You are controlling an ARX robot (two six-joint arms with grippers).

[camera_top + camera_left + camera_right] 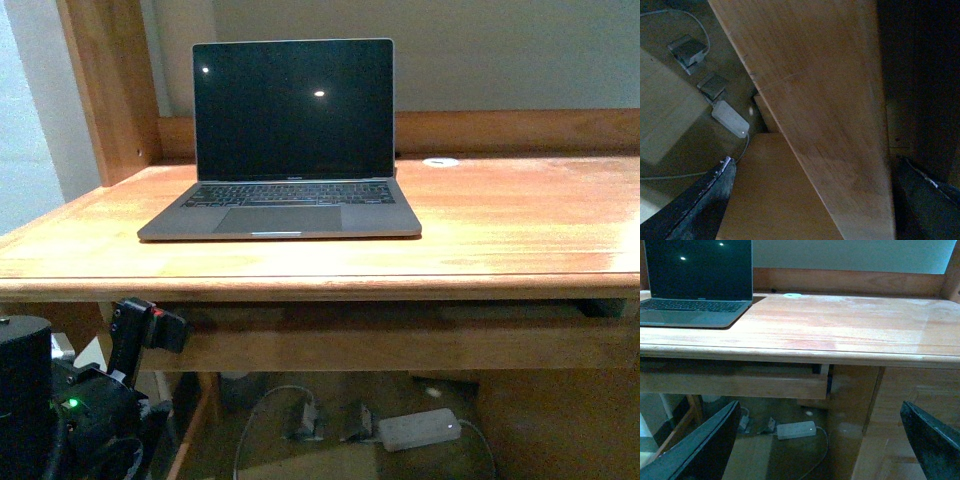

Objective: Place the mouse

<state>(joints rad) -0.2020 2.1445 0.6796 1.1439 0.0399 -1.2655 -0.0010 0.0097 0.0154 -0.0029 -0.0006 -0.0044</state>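
The mouse does not show in any view. In the left wrist view my left gripper (815, 161) is open, its dark fingers (705, 200) wide apart with nothing between them, pointing at a wooden board of the desk, with the floor beyond. The left arm (140, 340) sits low at the front left, below the desk's front edge. My right gripper (820, 407) is also open and empty. It hangs in front of the desk (840, 325), below its top, and is out of the front view.
An open laptop (290, 140) with a dark screen stands on the desk (500, 230) left of centre. A small white disc (440, 161) lies at the back. On the floor beneath lie a white adapter brick (418, 428) with cable and plugs (300, 420).
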